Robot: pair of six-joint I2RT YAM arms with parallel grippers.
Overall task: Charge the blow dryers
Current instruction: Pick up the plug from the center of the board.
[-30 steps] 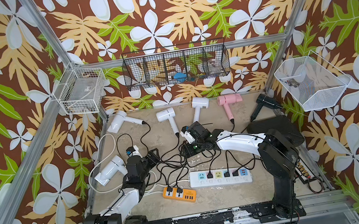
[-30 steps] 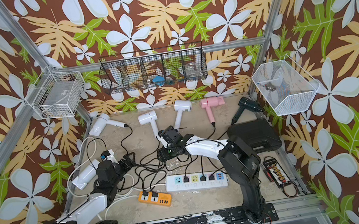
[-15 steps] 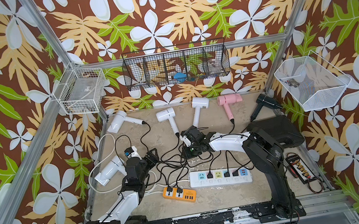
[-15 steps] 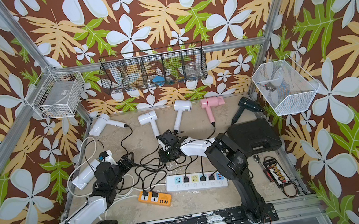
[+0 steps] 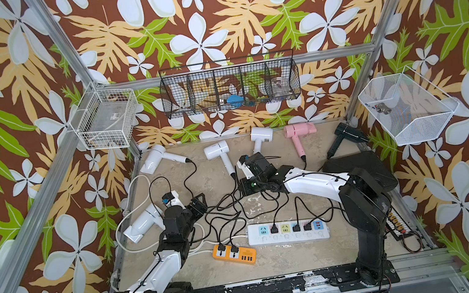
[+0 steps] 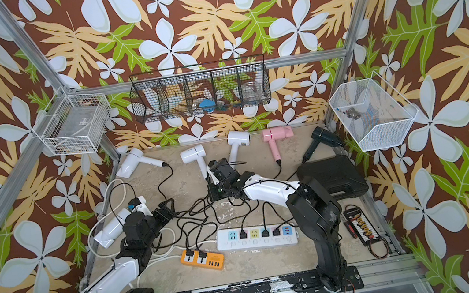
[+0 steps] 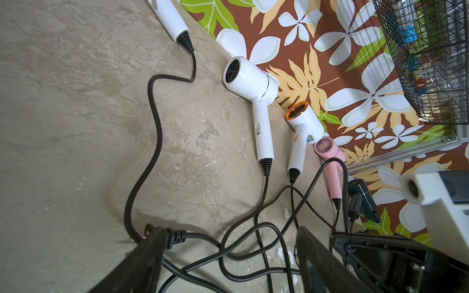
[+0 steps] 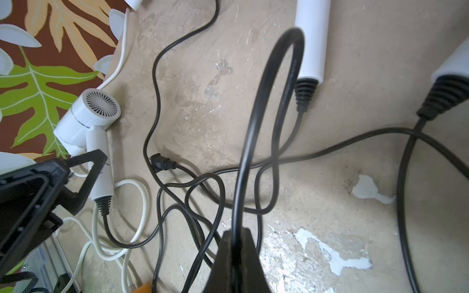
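We note the right gripper [image 8: 237, 234], arm stretched to centre, pinching a black cord [image 8: 250, 121]; left gripper [image 7: 228, 256] spread at 9 o'clock. Blow dryers [image 5: 217, 150] line 12 o'clock; sticker [image 7: 311, 138] unreadable.

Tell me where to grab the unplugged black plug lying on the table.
Take the plug by its ribbed black body behind the prongs, coming down from above. It lies flat on the table with the prongs level, so its two sides look open to a pinch.
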